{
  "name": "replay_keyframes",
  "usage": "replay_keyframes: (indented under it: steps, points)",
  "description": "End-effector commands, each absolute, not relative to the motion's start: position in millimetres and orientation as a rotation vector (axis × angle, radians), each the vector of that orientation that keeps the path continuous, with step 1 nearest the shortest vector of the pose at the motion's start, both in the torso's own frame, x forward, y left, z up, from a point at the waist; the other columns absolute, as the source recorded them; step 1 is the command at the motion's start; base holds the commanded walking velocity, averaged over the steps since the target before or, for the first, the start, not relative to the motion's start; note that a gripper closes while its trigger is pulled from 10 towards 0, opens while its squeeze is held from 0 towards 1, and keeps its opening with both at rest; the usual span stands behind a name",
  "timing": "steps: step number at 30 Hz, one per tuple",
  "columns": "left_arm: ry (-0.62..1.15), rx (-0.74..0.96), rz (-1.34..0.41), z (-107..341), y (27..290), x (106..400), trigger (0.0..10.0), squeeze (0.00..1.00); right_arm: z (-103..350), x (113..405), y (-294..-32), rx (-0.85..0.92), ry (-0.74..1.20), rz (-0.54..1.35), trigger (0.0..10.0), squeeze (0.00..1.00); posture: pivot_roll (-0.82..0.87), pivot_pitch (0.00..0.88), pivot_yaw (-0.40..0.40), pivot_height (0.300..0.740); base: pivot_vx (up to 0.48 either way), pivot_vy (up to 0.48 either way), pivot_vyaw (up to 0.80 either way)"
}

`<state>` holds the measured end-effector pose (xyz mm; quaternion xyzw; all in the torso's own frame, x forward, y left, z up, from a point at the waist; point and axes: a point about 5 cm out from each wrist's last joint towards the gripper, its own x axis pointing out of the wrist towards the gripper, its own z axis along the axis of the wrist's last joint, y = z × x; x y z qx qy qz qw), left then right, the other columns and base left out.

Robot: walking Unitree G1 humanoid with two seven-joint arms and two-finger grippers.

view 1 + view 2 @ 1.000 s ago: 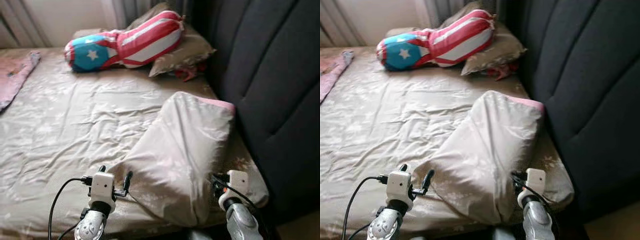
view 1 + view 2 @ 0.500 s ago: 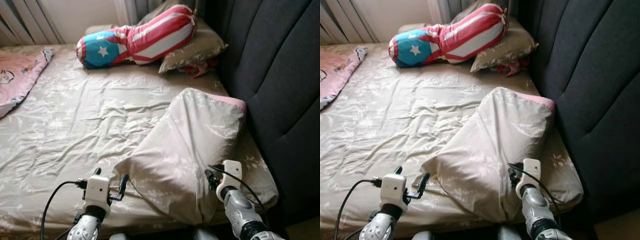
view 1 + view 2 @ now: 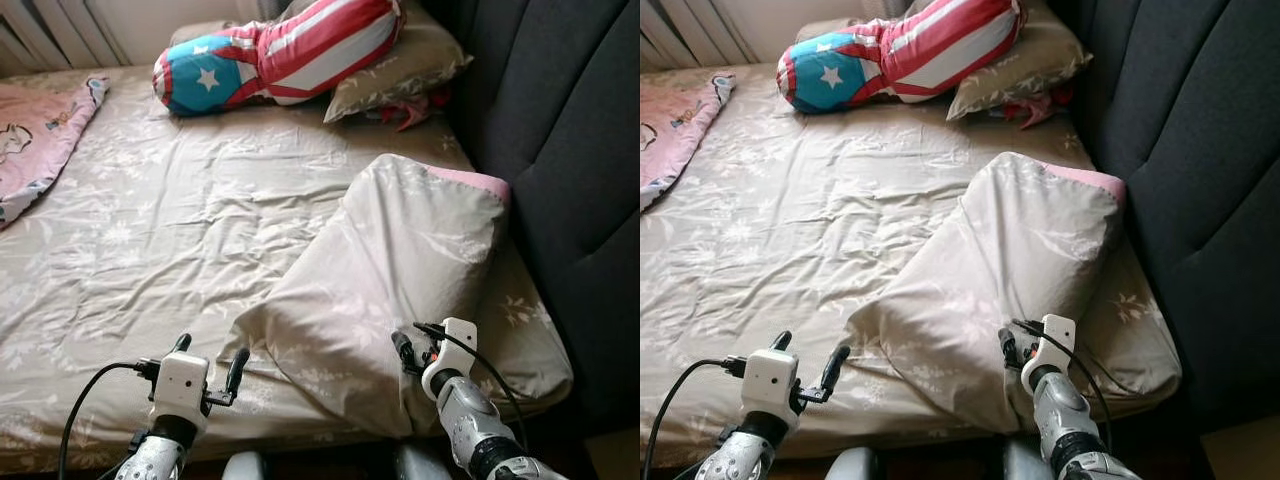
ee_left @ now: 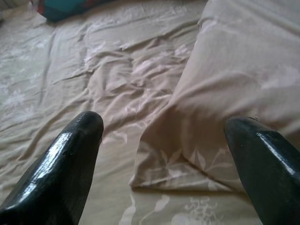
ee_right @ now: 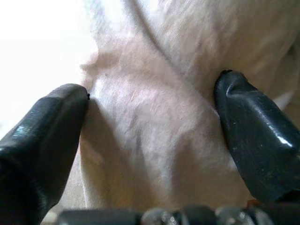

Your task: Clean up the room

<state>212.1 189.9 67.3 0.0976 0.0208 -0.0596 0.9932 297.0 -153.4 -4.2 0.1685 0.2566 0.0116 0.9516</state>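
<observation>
The beige pillow (image 3: 400, 270) bulges between the right claw (image 5: 150, 136)'s wide-spread fingers, ungripped.

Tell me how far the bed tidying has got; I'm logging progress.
Done: nothing evident. In hand: the open right gripper straddles a fold of the big beige pillow; the open left gripper hovers beside its corner. Left: wrinkled sheet, flag cushion, pink blanket.
</observation>
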Motion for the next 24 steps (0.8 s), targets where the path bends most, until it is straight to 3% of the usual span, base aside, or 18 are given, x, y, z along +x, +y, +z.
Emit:
replay_keyframes:
  steps: [1,9,10,11,12,24]
  points:
    - [0.059,0.205,-0.131,68.4,190.5,207.6,10.0,0.0,-16.5,284.9,-146.9,0.36,0.584,0.046,10.0,1.0,0.07,0.248,0.045,0.658,0.0,0.0,0.0]
    - [0.084,0.217,-0.146,71.9,193.9,199.1,10.0,0.0,-34.8,265.4,-149.9,0.348,0.682,-0.025,10.0,1.0,0.08,0.267,0.062,0.658,0.0,0.0,0.0]
    - [0.086,0.219,-0.146,72.4,194.6,198.4,10.0,0.0,-35.8,264.4,-148.7,0.354,0.692,-0.024,10.0,0.96,0.08,0.27,0.065,0.658,0.0,0.0,0.0]
    - [0.089,0.221,-0.147,73.3,195.5,197.3,10.0,0.0,-36.8,263.3,-146.1,0.36,0.705,-0.012,10.0,0.53,0.08,0.272,0.065,0.658,0.0,0.0,0.0]
    - [0.091,0.222,-0.149,73.8,195.8,196.7,10.0,0.0,-37.1,263.1,-144.7,0.355,0.71,-0.009,10.0,0.0,0.08,0.276,0.068,0.658,0.0,0.0,0.0]
    - [0.116,0.233,-0.184,77.7,192.7,187.2,10.0,0.0,-45.5,253.4,-128.2,0.397,0.793,0.008,10.0,0.0,0.1,0.303,0.082,0.658,0.0,0.0,0.0]
